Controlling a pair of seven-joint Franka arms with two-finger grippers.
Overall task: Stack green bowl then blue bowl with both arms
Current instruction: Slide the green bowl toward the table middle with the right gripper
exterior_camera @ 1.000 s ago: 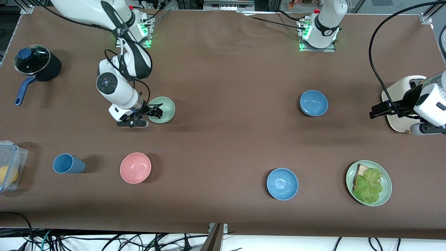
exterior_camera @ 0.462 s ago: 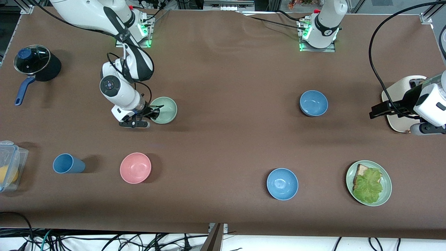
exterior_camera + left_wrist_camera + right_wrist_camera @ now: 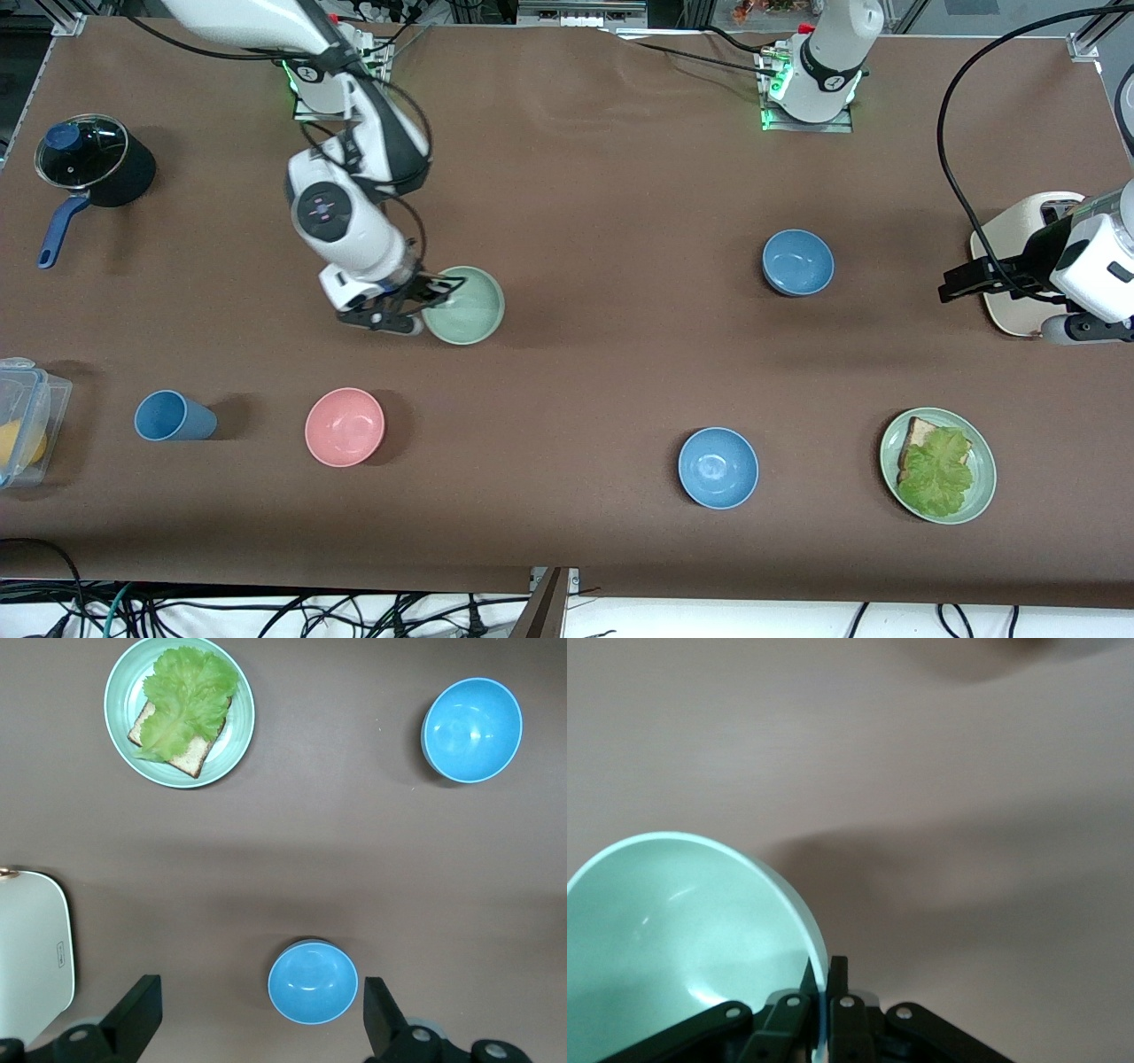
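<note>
My right gripper [image 3: 431, 297] is shut on the rim of the pale green bowl [image 3: 469, 306] and holds it tilted above the table. In the right wrist view the fingers [image 3: 840, 979] pinch the rim of the green bowl [image 3: 673, 921]. The muted blue bowl [image 3: 797, 262] sits on the table toward the left arm's end. It also shows in the left wrist view [image 3: 313, 982]. My left gripper [image 3: 964, 283] is open and empty, up in the air next to the toaster, and waits. The left gripper [image 3: 260, 988] is over the table near the blue bowl.
A brighter blue bowl [image 3: 718, 467] and a green plate with lettuce and bread [image 3: 937, 465] lie near the front edge. A pink bowl [image 3: 345, 426], a blue cup [image 3: 173, 416], a plastic box [image 3: 22, 416], a black pot [image 3: 93, 159] and a white toaster [image 3: 1019, 257] also stand on the table.
My right gripper has closed on the green bowl's rim, lifted it and carried it toward the left arm's end. The left arm has not moved.
</note>
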